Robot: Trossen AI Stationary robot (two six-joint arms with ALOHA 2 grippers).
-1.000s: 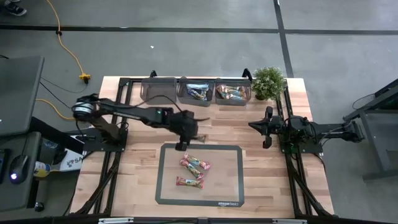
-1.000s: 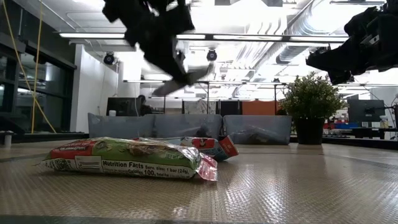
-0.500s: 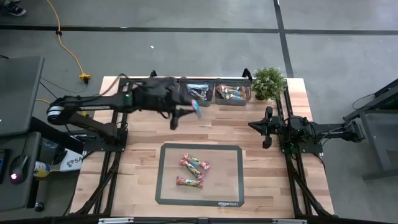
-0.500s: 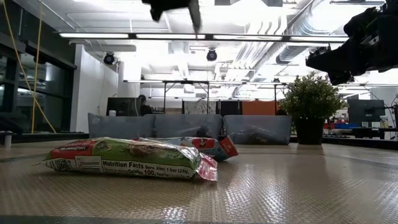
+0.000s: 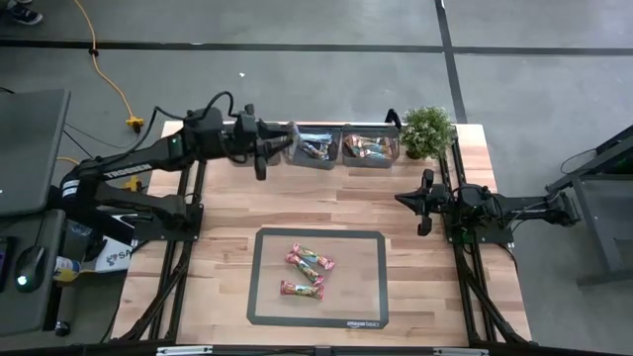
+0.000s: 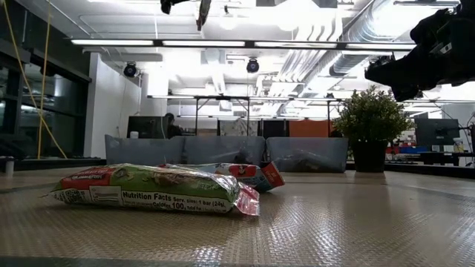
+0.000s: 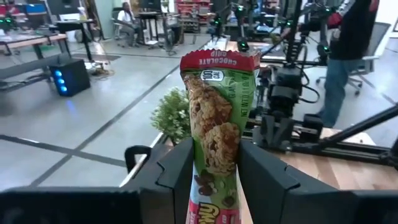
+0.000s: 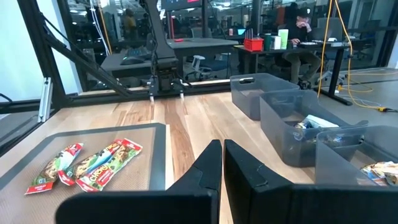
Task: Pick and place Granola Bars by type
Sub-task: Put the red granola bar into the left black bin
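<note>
1. High view: we see the left gripper (image 5: 265, 150) raised over the back left of the worktop (image 5: 218, 257), just beside the leftmost of three grey bins (image 5: 252, 143) that stand in a row along the back edge.
2. In the left wrist view its fingers (image 7: 183, 171) pinch a green bar (image 7: 217, 137) with a red top edge, printed "chocolate chip", which stands upright between them.
3. The middle bin (image 5: 315, 147) holds a few bars with blue and silver wrappers, and the right bin (image 5: 370, 147) holds bars with tan and green wrappers; we cannot tell what the leftmost bin holds.
4. A small potted plant (image 5: 427, 131) stands at the right end of the row, just beside the right bin.
5. On the dark mat (image 5: 366, 287) at the front middle of the worktop lie three loose bars (image 5: 309, 261), close together and left of the mat's centre; the low view shows the nearest one lying flat with its nutrition label facing us.
6. The right gripper (image 5: 423, 203) waits over the right side of the worktop, well apart from the mat, and in the right wrist view its fingers (image 8: 208, 163) are pressed together with nothing between them.
</note>
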